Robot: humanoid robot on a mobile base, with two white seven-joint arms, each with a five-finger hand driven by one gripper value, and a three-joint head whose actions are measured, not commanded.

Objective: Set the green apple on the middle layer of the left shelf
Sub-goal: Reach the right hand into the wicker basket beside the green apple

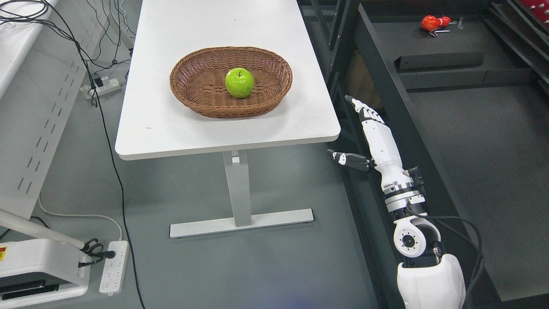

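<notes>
A shiny green apple (239, 82) lies in the middle of an oval brown wicker basket (188, 83), which stands on the white table (180, 128). My right hand (352, 128) hangs to the right of the table, just past its near right corner and lower than the tabletop. Its fingers are stretched out straight, the thumb sticks out to the left, and it holds nothing. The right arm rises from the lower right edge. No left arm shows.
A dark shelf frame (386, 86) runs along the right, with a red object (433, 22) on a dark surface at the far right. Cables and power strips (113, 266) lie on the grey floor at left. A white machine (38, 270) sits at lower left.
</notes>
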